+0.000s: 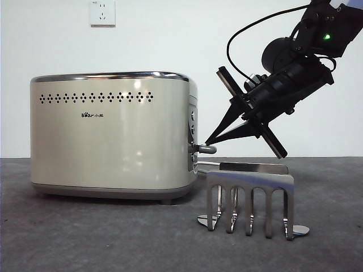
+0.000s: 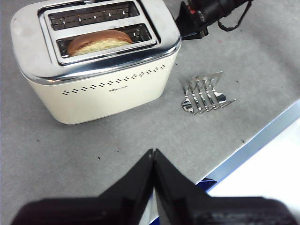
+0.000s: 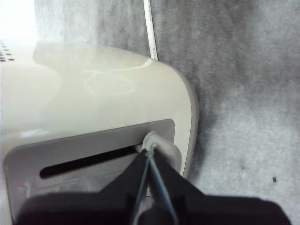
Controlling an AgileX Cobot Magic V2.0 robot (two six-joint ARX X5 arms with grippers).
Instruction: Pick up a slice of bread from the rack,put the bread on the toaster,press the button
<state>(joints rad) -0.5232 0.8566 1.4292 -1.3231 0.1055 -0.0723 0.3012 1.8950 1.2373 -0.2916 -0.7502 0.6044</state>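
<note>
At the right of the front view, the right gripper (image 1: 209, 141) reached down on a slant from the upper right corner, its 2 black jaws pressed together into a point with nothing between them. That point rested on the toaster's lever (image 1: 205, 149), a small grey knob projecting from the narrow end panel. In the right wrist view the closed tip met the knob (image 3: 157, 143) at the end of a long dark slot (image 3: 89, 161).

The step in hand looked like the last: pressing the lever down. To do it well, the tip would need to stay centred on top of the rounded knob and push straight along the slot, since the smooth knob could let the point slide off sideways. Firm, steady pressure until it latched seemed wise.

The slice of bread (image 2: 98, 42) already sat in the nearer of 2 slots, upper left of the left wrist view, only its domed brown crust and pale crumb showing. The toaster (image 1: 113, 136) was a boxy cream body with a glossy, reflective skin, rounded corners, a chrome top rim and a row of small dot perforations. The rack (image 1: 249, 198), lower right of the front view, was empty: shiny bent metal with comb-like upright prongs and flat feet, standing just beside the toaster. The table (image 1: 85, 238) was covered in dull grey, felt-like material.

The left gripper (image 2: 153, 154) waited well apart from both, its jaws also together and empty.
</note>
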